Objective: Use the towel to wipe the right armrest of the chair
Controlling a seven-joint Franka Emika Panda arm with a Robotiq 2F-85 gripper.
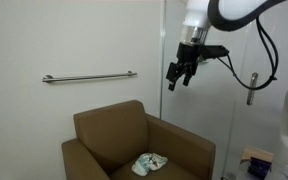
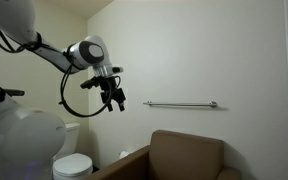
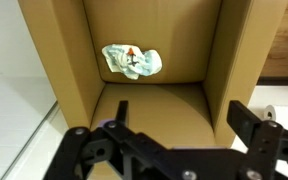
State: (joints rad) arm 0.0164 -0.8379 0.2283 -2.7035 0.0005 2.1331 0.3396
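Towel crumpled in a small wad, pale white-green with a bit of orange, lying on the seat of the brown chair between the armrests. Gripper high above the chair, fingers spread wide, empty, well apart from the towel.

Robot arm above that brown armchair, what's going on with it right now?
The arm is meant to wipe an armrest of the armchair with a towel, but nothing has been picked up yet. The gripper hangs in the air above the chair, open and empty. The crumpled light towel lies on the seat cushion, apart from the gripper. A metal grab bar is mounted on the wall behind.
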